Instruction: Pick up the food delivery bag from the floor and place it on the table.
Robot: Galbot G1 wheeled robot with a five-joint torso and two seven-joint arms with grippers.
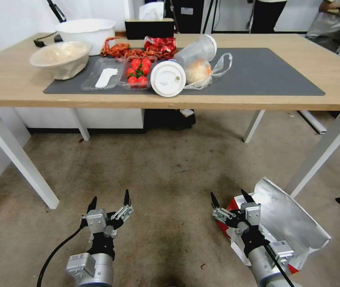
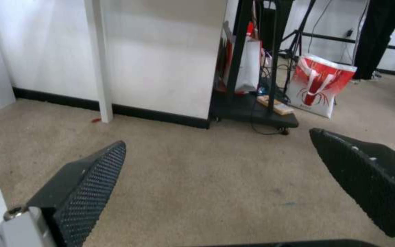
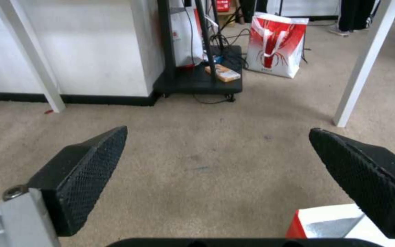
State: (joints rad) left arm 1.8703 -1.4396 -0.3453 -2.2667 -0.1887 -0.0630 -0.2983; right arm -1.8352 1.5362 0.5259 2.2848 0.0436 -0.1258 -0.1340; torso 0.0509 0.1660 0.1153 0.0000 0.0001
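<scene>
Here, one food delivery bag, two spread end effectors.

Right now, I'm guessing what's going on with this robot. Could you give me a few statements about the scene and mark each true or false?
1. The food delivery bag lies on the floor. True.
2. The right gripper holds the bag. False: it is open, above the bag's corner.
3. The left gripper is open over bare carpet. True.
4. The table holds nothing. False: bowls, tomatoes and a cup are there.
</scene>
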